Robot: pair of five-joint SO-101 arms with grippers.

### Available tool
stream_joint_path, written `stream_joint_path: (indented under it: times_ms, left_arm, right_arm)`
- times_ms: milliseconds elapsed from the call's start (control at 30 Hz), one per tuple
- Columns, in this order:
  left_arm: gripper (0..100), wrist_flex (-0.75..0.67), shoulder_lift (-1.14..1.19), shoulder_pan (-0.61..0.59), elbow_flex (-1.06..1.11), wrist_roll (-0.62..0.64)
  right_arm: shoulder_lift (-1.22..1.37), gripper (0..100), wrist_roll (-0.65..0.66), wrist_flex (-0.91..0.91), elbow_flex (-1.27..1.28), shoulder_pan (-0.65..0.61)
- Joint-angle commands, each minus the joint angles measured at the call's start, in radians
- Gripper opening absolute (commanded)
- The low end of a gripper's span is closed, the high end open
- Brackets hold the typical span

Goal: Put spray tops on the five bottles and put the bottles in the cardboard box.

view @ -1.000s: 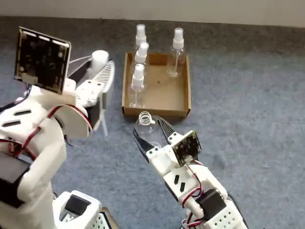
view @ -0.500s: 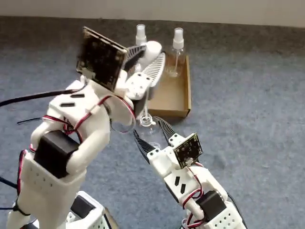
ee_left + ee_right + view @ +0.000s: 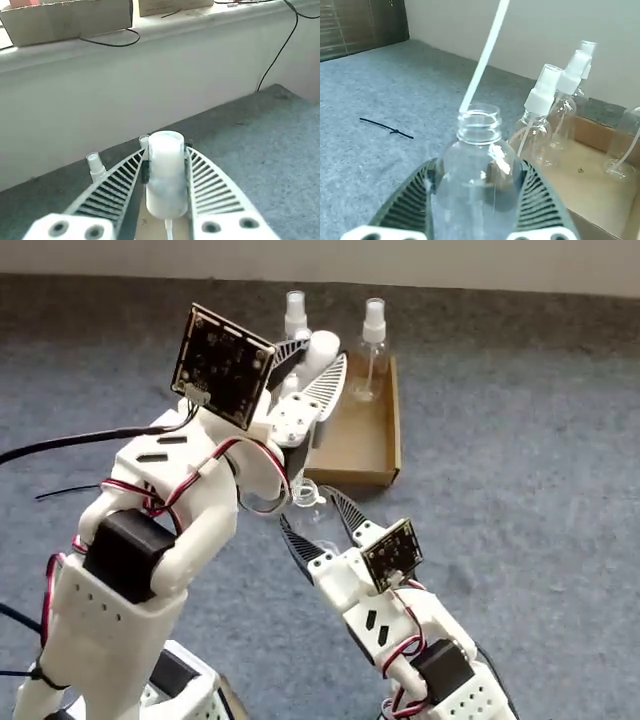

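My right gripper (image 3: 307,508) is shut on a clear open-necked bottle (image 3: 304,496), held upright above the carpet just in front of the cardboard box (image 3: 368,445). In the right wrist view the bottle (image 3: 477,150) stands between the ribbed fingers (image 3: 405,210). My left gripper (image 3: 318,352) is shut on a white spray top (image 3: 322,343) above it. The top's dip tube (image 3: 485,55) slants down, its end just beside the bottle's mouth. In the left wrist view the spray top (image 3: 165,185) is clamped between the fingers (image 3: 107,195).
Capped bottles (image 3: 372,335) (image 3: 295,310) stand in the box, and the left arm hides part of it. The right wrist view has three capped bottles (image 3: 542,95) in a row in the box. A black tie (image 3: 387,129) lies on the grey carpet.
My left arm has swung from the left of the box across to over the held bottle, carrying the spray top. My right gripper and bottle have stayed put.
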Motion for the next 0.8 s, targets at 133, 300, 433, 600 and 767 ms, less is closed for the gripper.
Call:
stream_joint_path:
  times_ms: [133,300,433,600,767]
  left_arm:
    - [0,-0.054,-0.015,-0.004,0.002,-0.066]
    - [0,-0.046,-0.015,-0.002,0.024,-0.064]
    - [0,-0.014,-0.038,-0.002,0.076,-0.064]
    - [0,-0.003,-0.148,0.044,0.142,-0.064]
    - [0,-0.011,-0.237,0.067,0.228,-0.071]
  right_arm:
    - [-0.013,0.4,-0.012,0.001,-0.008,-0.002]
    - [-0.013,0.4,-0.012,0.001,-0.010,-0.002]
    - [-0.013,0.4,-0.017,-0.002,-0.013,0.033]
    - [-0.013,0.4,-0.018,-0.002,-0.015,0.093]
    - [-0.013,0.4,-0.018,-0.002,-0.013,0.088]
